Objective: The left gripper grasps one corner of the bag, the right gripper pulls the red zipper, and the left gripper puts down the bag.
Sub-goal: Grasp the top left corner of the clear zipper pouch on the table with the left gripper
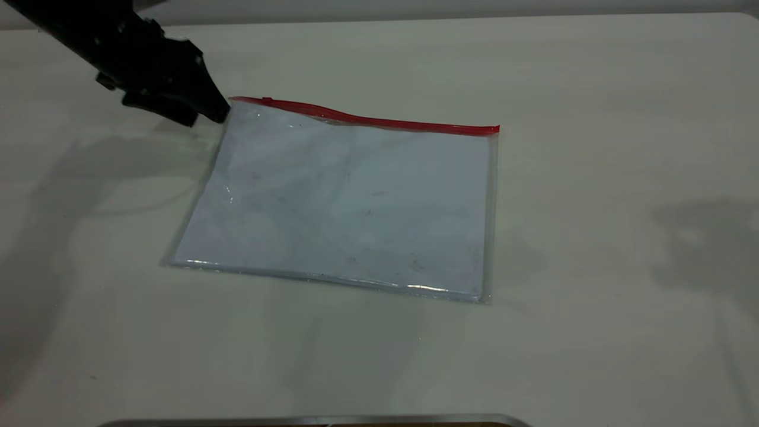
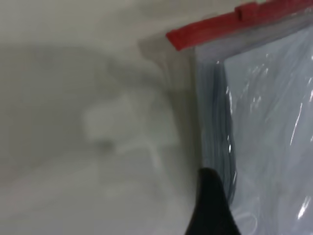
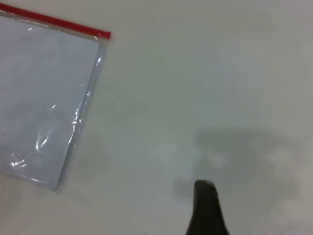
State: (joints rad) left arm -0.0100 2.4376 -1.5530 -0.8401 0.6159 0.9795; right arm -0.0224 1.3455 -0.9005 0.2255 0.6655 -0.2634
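Left gripper (image 1: 220, 112): tips at the bag's (image 1: 350, 196) far-left corner, likely to anchor it for the zip pull; they are open, not pinching the plastic. Bag: flat on table (image 1: 593, 89), red zipper (image 1: 367, 120) along far edge, long axis running left-right. Right gripper (image 3: 205, 188): hovering well apart, state unclear.

No readable txt, labels, brand marks, nos. or signs anywhere in the 3 views.
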